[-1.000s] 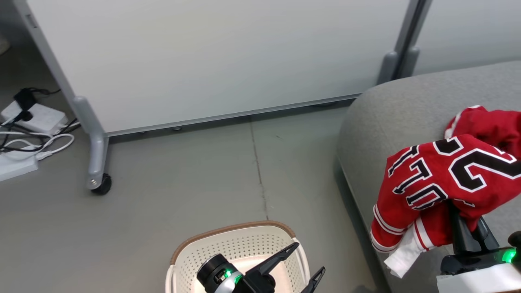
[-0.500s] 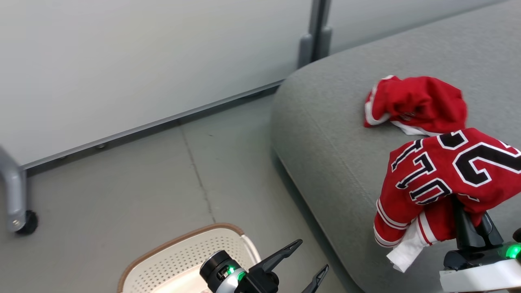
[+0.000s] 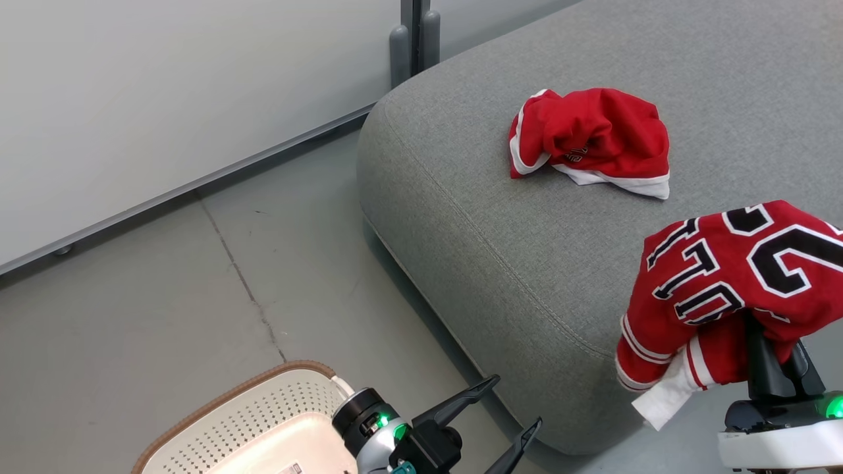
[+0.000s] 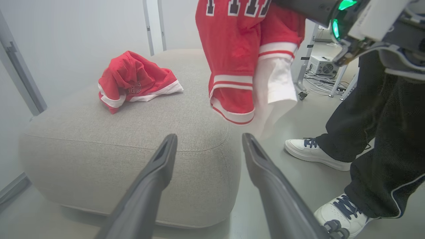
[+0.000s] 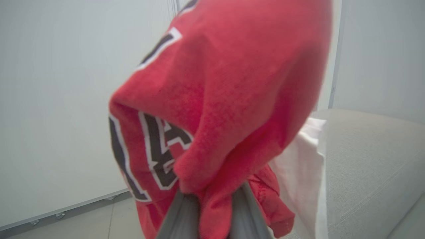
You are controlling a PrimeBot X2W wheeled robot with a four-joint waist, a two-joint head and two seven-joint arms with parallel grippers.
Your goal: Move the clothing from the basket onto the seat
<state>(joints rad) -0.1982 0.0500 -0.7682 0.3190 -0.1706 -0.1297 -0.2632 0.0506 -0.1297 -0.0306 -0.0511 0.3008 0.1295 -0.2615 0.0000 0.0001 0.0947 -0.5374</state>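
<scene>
Basket [image 3: 227, 403]: you see one corner at the lower edge of the head view, with the part of its pale bottom in view bare apart from a label [image 3: 290, 469].

Seat [image 3: 500, 263]: a crumpled red garment [image 3: 593, 131] with white trim lies on top, well back from the near edge.

Red jersey [image 3: 718, 276], with black-and-white lettering: it hangs bunched above the seat's near corner. You cannot tell whether its hem touches the cushion.

Right gripper [image 3: 776, 372]: its jaws are pinched nearly together on a fold of the jersey, and the cloth drapes over the fingertips.

Left gripper [image 3: 516, 400]: its jaws are spread wide and hold nothing. It sits low between the basket and the seat, pointing at the seat's corner.

Also: a person's dark trousers [image 4: 375, 132] and white shoes [image 4: 307, 151] stand beside the seat.
</scene>
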